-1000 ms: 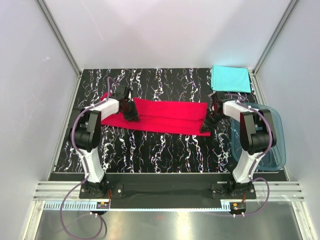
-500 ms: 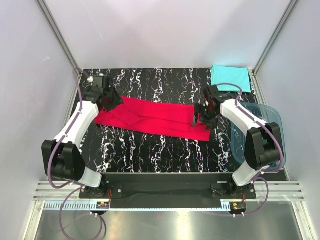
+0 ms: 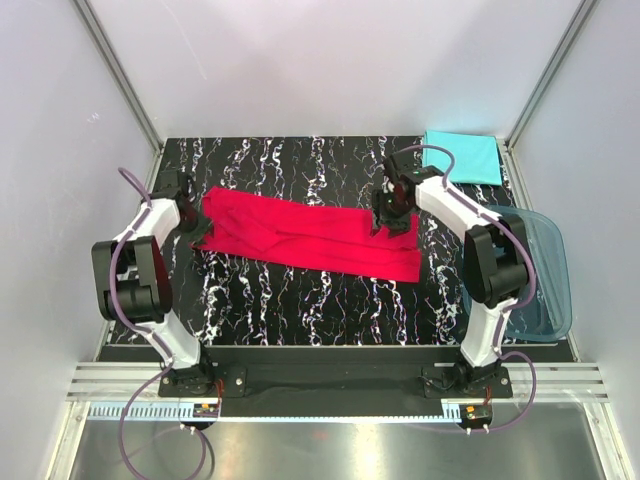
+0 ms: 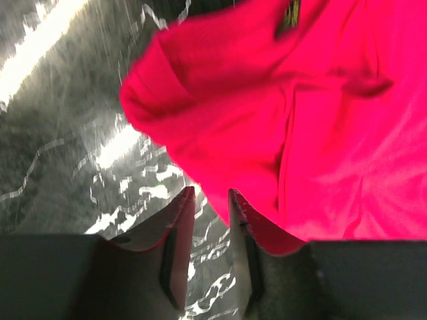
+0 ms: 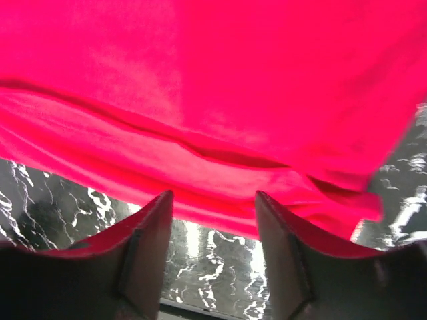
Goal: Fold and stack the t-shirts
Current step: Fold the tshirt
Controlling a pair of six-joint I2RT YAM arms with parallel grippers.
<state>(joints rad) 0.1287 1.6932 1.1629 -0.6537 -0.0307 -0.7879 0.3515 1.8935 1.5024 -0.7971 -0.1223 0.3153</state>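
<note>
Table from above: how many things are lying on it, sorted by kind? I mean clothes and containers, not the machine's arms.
T-shirts: 2, the red t-shirt and the turquoise t-shirt
Plastic tubs: 1, the blue tub
Total: 3

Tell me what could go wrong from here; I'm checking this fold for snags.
The red shirt is bunched at its left end; folding it now may trap wrinkles. The left end effector, narrowly open at the cloth's edge, may catch only one layer. The right end effector, open over the layered edge, could drag the strip askew.
</note>
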